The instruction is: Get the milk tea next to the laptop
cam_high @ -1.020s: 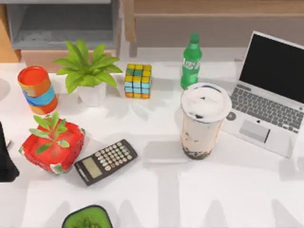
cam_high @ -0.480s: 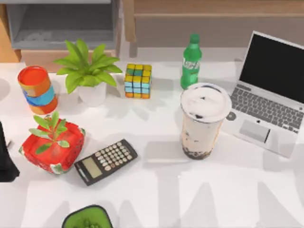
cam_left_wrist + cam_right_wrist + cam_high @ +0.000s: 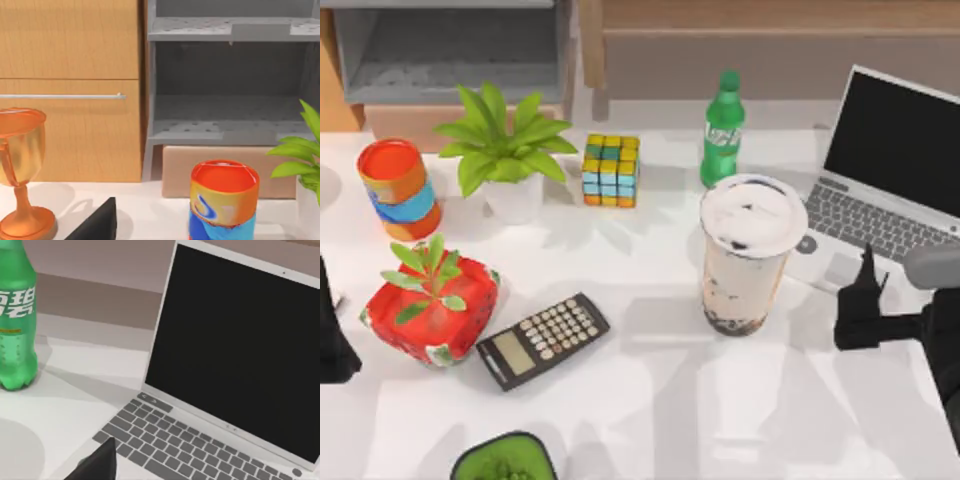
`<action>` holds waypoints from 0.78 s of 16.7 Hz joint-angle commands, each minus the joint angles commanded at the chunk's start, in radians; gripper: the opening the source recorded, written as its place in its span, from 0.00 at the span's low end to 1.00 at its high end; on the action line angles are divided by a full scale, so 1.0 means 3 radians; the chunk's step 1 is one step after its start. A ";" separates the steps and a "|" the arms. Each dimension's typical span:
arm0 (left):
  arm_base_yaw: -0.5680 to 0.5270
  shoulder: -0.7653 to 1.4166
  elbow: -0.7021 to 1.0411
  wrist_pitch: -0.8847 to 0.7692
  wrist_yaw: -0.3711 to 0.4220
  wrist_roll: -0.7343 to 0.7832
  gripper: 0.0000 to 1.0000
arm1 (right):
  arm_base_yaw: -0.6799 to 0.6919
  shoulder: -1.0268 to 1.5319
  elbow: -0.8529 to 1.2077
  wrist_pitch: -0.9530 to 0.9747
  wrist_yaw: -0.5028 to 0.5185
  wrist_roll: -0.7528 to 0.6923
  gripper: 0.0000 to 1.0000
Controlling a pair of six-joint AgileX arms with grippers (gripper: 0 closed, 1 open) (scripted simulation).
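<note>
The milk tea (image 3: 748, 255) stands upright at the table's centre right, a clear cup of beige drink with dark pearls at its base and a white lid. To its right lies the open silver-grey laptop (image 3: 892, 170) with its black screen (image 3: 240, 340) and grey keyboard. My right gripper (image 3: 868, 292) hovers over the laptop's front edge, right of the cup and apart from it. My left gripper (image 3: 328, 335) is parked at the table's left edge.
A green soda bottle (image 3: 722, 130) stands just behind the cup. A colour cube (image 3: 610, 170), a potted plant (image 3: 505, 150), an orange-blue can (image 3: 398, 188), a red pot with a plant (image 3: 430, 308) and a black calculator (image 3: 542, 340) fill the left half. A gold trophy (image 3: 20, 170) stands nearby.
My right arm has come into the top view from the right and now covers the laptop's front corner. The cup and the other objects have not moved.
</note>
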 joint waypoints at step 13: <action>0.0000 0.0000 0.0000 0.0000 0.0000 0.0000 1.00 | 0.1691 0.2942 0.0903 0.2701 0.1738 0.0061 1.00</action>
